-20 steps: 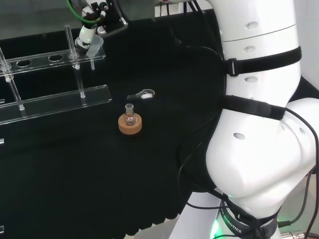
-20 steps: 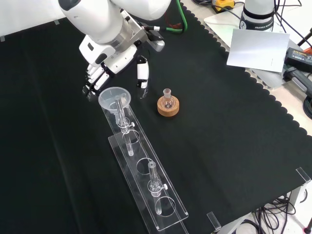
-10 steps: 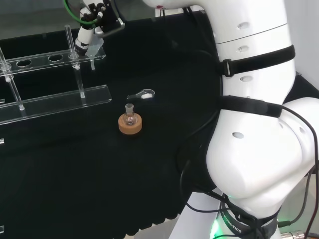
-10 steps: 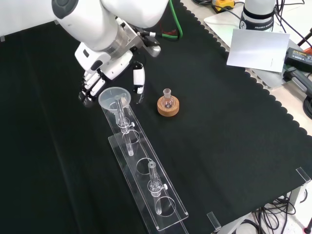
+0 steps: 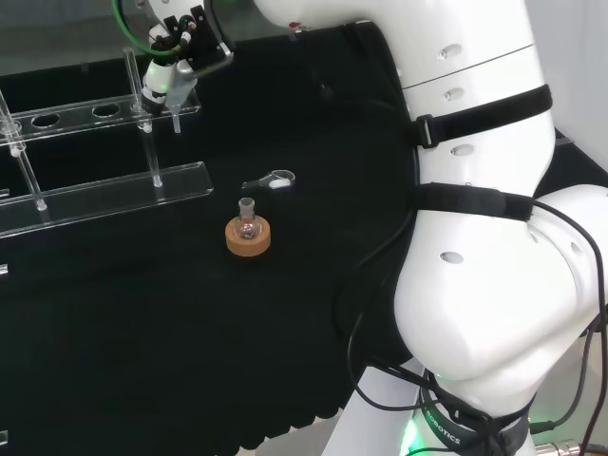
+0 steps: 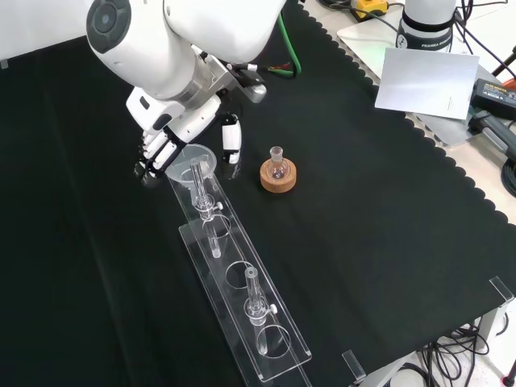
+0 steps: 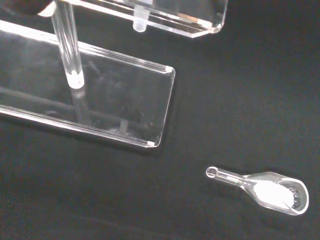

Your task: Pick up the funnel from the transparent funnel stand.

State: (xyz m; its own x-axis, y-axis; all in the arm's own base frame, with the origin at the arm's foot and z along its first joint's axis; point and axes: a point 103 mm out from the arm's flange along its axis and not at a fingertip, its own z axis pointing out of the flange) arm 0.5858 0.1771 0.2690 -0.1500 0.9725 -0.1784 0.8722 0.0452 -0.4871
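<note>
The clear funnel (image 6: 193,158) sits in the end hole of the transparent stand (image 6: 239,300), its stem poking down through the upper shelf (image 7: 140,25). My hand (image 6: 168,142) hovers right at the funnel. The fingers (image 6: 155,153) lie against the left of its rim in the front view, and the thumb (image 6: 231,139) hangs just off its right, so the funnel stands between them. In the head view the hand (image 5: 163,74) is over the funnel (image 5: 177,106) at the stand's right end (image 5: 114,109). The fingers look relaxed, not closed round the funnel.
A small round flask on a cork ring (image 6: 279,174) stands right of the funnel in the front view. A clear scoop with white powder (image 7: 270,189) lies on the cloth near the stand's end (image 5: 271,180). Upright clear posts (image 6: 253,300) rise from the stand.
My hand has shifted a little towards the funnel: in the front view the fingers now overlap its rim and the thumb hangs closer. The funnel, the stand and the flask have not moved.
</note>
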